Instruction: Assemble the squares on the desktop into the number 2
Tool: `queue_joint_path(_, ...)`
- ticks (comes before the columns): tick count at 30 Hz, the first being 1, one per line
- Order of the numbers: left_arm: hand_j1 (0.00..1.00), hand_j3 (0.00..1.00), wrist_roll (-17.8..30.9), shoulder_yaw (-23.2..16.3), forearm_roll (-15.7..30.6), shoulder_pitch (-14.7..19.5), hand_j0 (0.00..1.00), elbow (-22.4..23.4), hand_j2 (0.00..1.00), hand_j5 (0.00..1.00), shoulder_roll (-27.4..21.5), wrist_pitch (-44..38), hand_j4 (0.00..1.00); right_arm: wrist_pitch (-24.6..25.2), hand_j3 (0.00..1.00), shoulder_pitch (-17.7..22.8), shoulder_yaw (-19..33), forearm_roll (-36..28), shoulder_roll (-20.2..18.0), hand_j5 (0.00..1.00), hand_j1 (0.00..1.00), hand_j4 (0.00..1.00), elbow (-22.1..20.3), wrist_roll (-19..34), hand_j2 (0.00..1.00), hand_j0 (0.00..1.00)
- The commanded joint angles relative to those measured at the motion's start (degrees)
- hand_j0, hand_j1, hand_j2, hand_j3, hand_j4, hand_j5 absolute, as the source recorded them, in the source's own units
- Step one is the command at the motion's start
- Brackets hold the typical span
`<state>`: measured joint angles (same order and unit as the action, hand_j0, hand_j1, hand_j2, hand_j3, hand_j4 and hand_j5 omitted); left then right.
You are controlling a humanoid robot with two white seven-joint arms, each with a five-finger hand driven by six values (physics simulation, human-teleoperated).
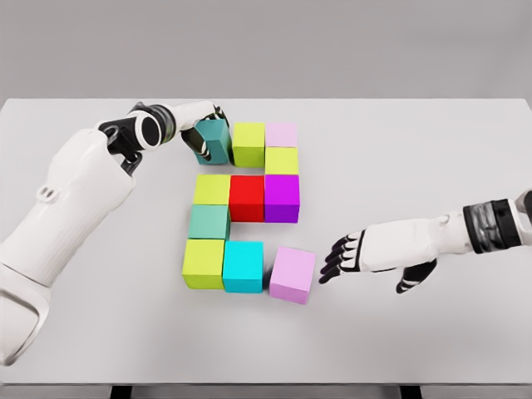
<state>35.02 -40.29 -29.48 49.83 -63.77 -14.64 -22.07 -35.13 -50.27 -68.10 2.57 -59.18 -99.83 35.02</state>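
Coloured cubes lie on the white table [416, 166] in a shape like a 2. The top row holds a teal cube [214, 141], a yellow-green cube [248, 143] and a pale pink cube [281, 135]. Below come a yellow cube [282, 160], then a yellow [212, 189], a red [247, 198] and a purple cube [282, 198]. A teal-green cube [209, 222] follows, then a lime [204, 263], a cyan [243, 266] and a slightly turned lilac cube [293, 274]. My left hand [202, 126] curls around the teal cube. My right hand [337, 259] hovers open just right of the lilac cube.
The table's far edge runs behind the top row of cubes. The near edge crosses the bottom of the picture, with dark legs below it. My left forearm [83, 191] stretches over the table's left part.
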Motion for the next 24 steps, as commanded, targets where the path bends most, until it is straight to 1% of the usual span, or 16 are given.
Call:
queue_joint_path(1,0.82,0.82,-0.02,0.13,-0.76,0.00,0.82,1.02,0.82,0.82,0.40,0.18,0.82,0.13,1.00,0.00,0.08,-0.28,0.39,1.00,1.00,1.00,0.16,-0.02,1.00,1.00)
queue_joint_path(2,0.86,0.86,-0.02,0.21,-1.20,0.00,0.86,1.11,0.86,0.86,0.57,0.18,0.86,0.13,1.00,0.09,0.08,0.07,0.39,1.00,1.00,1.00,0.25,-0.02,1.00,1.00)
queue_joint_path(3,0.87,0.87,-0.02,0.21,-1.20,0.00,0.87,1.19,0.87,0.87,0.58,0.18,0.87,0.13,1.00,0.09,0.08,0.07,0.39,1.00,1.00,1.00,0.52,-0.02,1.00,1.00)
queue_joint_path(8,0.90,0.90,-0.02,0.30,-1.28,0.00,0.90,1.11,0.90,0.90,0.58,0.18,0.90,0.13,1.00,-0.18,0.16,0.07,0.56,1.00,1.00,1.00,0.87,-0.02,1.00,1.00)
queue_joint_path(10,0.91,0.91,-0.02,0.30,-1.28,0.00,0.91,1.11,0.91,0.91,0.58,0.18,0.91,0.13,1.00,-0.26,0.08,0.07,2.14,1.00,1.00,1.00,1.57,-0.02,1.00,1.00)
queue_joint_path(13,0.99,0.99,-0.02,0.39,-1.20,0.00,0.99,1.11,0.99,0.99,0.57,0.18,0.99,0.13,1.00,-0.18,-0.01,0.42,2.41,1.00,1.00,1.00,1.92,-0.02,1.00,1.00)
queue_joint_path(20,1.00,1.00,-0.02,0.48,-1.11,0.00,1.00,0.93,1.00,1.00,0.22,0.18,1.00,0.13,1.00,-0.70,0.16,0.42,3.02,1.00,1.00,1.00,2.54,-0.02,1.00,1.00)
queue_joint_path(23,1.00,1.00,-0.02,0.83,-1.02,0.09,1.00,-0.12,1.00,1.00,-0.39,0.27,1.00,0.13,1.00,-0.88,0.16,0.16,3.11,1.00,1.00,1.00,2.98,-0.02,1.00,1.00)
queue_joint_path(24,1.00,1.00,-0.02,1.88,-0.93,-0.09,1.00,-1.44,1.00,1.00,-0.92,0.36,1.00,0.13,1.00,-0.88,0.52,0.24,3.81,1.00,1.00,1.00,3.07,-0.02,1.00,1.00)
